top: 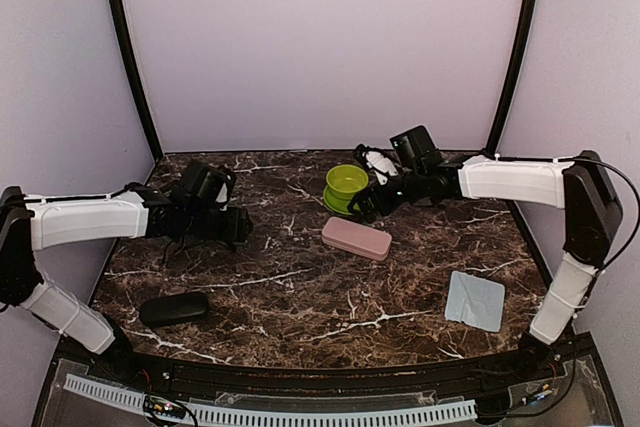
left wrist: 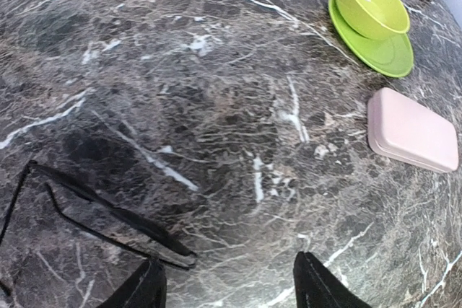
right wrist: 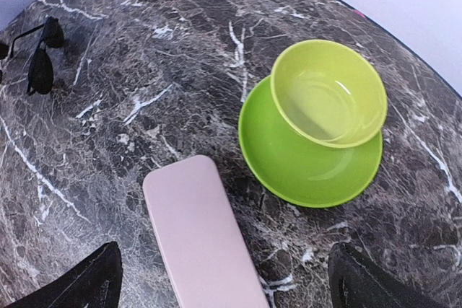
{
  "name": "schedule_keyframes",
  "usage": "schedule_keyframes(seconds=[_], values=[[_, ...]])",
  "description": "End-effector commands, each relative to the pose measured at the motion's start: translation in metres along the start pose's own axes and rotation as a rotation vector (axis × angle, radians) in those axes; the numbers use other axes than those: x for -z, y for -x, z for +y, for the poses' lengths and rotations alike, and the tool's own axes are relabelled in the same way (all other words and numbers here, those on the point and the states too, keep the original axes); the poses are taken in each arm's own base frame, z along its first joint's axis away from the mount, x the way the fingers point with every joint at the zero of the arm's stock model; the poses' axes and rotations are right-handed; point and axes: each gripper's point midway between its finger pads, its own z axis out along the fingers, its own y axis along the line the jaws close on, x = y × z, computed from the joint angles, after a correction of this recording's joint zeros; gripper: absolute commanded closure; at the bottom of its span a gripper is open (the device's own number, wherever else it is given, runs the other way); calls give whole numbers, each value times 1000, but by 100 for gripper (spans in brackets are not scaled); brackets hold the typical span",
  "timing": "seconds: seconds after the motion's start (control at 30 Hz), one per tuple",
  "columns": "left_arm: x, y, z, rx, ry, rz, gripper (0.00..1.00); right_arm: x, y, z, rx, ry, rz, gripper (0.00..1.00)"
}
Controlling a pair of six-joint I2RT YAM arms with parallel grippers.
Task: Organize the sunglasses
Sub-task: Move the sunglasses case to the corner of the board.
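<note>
Marble tabletop (top: 300, 297): your black sunglasses (right wrist: 40, 70) lie just beside the left gripper (left wrist: 227, 261), its fingers apart, holding nothing. Your right gripper (right wrist: 225, 250) gapes wide, gripping nothing, near the closed pink case (right wrist: 195, 229); the green bowl (right wrist: 328, 91) sits on its plate (right wrist: 289, 164).

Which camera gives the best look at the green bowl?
The right wrist view: the green bowl appears large and whole, resting on its green plate. The left wrist view shows it smaller, in the top corner; the top view shows it smallest.

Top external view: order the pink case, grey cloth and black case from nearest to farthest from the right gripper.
1. Pink case, mid-table, just beside the right gripper.
2. Grey cloth, near right side.
3. Black case, near left side.
</note>
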Motion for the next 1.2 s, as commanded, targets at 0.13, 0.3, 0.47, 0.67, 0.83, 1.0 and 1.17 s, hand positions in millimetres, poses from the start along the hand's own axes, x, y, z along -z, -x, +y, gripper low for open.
schedule_keyframes(seconds=[0.13,0.3,0.47,0.67,0.83,1.0,1.17], values=[[16,-4,51,82,85,66,41,35,11,-25,-150,-104,-82,0],[14,-4,60,143,41,91,43,39,0,-25,-154,-117,-46,0],[13,-13,51,160,-11,130,46,53,-30,-20,-216,-118,2,0],[40,-55,45,137,19,273,42,62,-72,-9,-277,-93,49,0],[67,-92,42,119,106,376,31,64,-72,2,-301,-38,19,0],[85,-129,40,120,164,469,24,57,-67,12,-295,14,7,0],[95,-145,67,148,296,474,23,48,-69,25,-293,76,5,0]])
